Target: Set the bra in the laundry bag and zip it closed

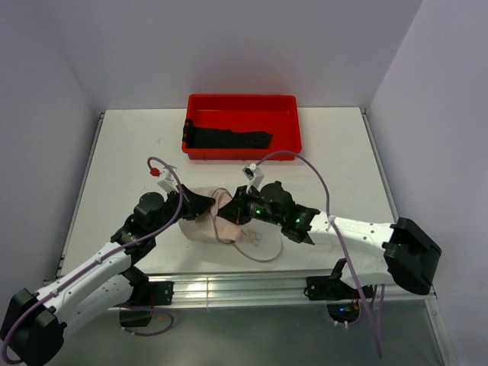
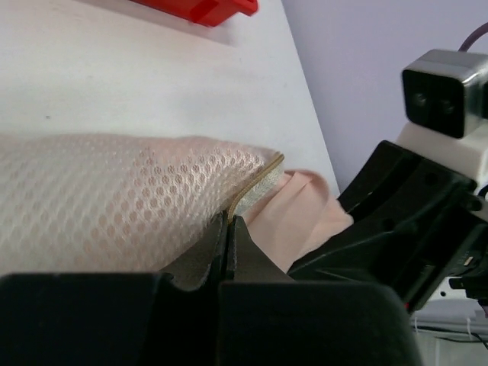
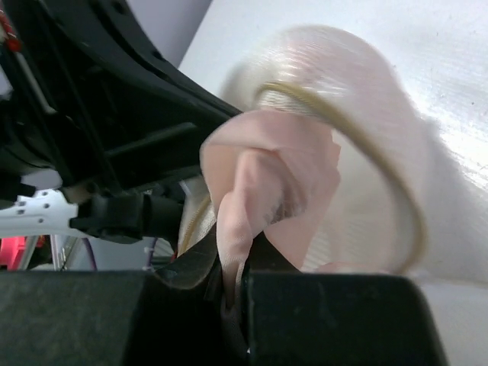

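No legible txt, labels or nos. anywhere.

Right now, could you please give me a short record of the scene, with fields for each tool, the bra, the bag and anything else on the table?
left tool: shut on the tan rim of the laundry bag
right tool: shut on the bra
bra: bunched at the bag's mouth, pink showing through the mesh
lid: unzipped, lying flat on the table, near side
red tray: far side, dark cloth inside
task state: bra not fully in, zip open
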Controlling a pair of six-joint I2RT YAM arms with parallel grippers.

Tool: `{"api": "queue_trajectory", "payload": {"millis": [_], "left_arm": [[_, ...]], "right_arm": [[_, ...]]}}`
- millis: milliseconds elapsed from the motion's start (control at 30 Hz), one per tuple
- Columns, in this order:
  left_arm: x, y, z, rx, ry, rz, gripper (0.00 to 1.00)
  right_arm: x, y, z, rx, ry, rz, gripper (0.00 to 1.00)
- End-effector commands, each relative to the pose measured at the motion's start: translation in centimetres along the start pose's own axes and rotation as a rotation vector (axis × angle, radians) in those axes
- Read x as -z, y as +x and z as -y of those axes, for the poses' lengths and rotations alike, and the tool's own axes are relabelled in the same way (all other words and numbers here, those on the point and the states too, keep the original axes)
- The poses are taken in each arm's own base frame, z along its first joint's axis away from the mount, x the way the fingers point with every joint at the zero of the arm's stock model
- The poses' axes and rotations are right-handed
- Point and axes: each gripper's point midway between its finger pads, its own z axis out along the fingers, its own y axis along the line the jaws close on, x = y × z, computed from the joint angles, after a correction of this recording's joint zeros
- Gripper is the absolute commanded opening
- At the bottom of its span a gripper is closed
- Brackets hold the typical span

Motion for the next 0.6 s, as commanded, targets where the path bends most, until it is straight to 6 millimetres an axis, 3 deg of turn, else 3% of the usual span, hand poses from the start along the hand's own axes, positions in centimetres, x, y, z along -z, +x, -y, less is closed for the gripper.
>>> {"api": "queue_trajectory", "payload": {"millis": [0,67,167,300,333,433,567], "left_arm": [[-0.8,0.1,4.5,-0.014,0.145,-0.017,0.0],[-0.9,0.5,5.7,-0.027,0.16,-0.017,0.0],[-0.4,0.3,5.6,-0.006,0.171,0.019,0.0],[0.3,1.7,2.8,0.029,0.123,0.033,0.0],[0.4,2.0,2.5,0.034,0.119,0.028,0.0],[0.5,2.6,1.6,0.048,0.106,0.021,0.0],[0.8,2.6,1.4,0.049,0.11,0.037,0.0]], "right_arm": [[1.5,-3.4,-2.3,0.006,-0.05,0.117,0.0],[1.5,-3.2,-1.6,0.016,-0.01,0.098,0.0],[0.8,-2.3,-0.5,0.008,0.02,0.078,0.0],[-1.2,-0.4,1.4,-0.02,0.05,0.04,0.0],[-2.1,0.6,2.7,-0.025,0.083,0.009,0.0],[-3.7,1.5,3.9,-0.042,0.115,-0.021,0.0],[-4.9,0.3,3.5,-0.069,0.123,0.005,0.0]]}}
